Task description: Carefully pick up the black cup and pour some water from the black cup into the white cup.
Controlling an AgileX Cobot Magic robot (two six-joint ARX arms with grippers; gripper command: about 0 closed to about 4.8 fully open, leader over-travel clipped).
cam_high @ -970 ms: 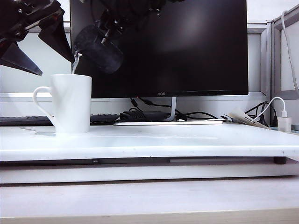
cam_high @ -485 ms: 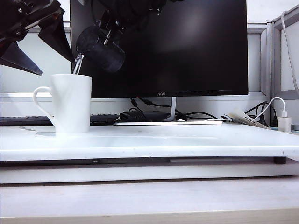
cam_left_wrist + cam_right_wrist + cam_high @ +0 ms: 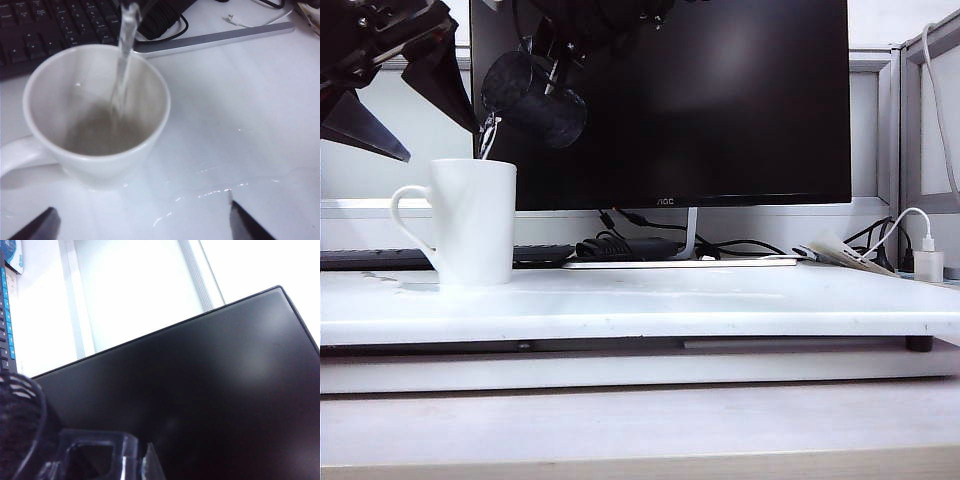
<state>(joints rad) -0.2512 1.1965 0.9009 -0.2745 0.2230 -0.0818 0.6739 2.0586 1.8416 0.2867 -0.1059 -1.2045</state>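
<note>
In the exterior view, the white cup (image 3: 470,222) is standing upright at the left of the white table (image 3: 720,305), its handle pointing left. Above it, at the upper left of the frame, the black cup (image 3: 533,98) is hanging tilted with its mouth down and to the left, and a thin stream of water (image 3: 485,138) is falling from its lip into the white cup. The right gripper (image 3: 555,55) is pinching the black cup from above, dark against the monitor (image 3: 720,100). The left gripper (image 3: 390,85) is hovering at the top left corner, its fingers spread wide apart and holding nothing.

In the left wrist view, the water (image 3: 124,55) is running down into the white cup (image 3: 97,107), which is partly filled; glossy puddles (image 3: 210,187) are lying on the table beside it, and a keyboard (image 3: 55,25) sits behind.

In the right wrist view, the black cup (image 3: 20,432) is showing at the lower left corner before the monitor (image 3: 210,390).
</note>
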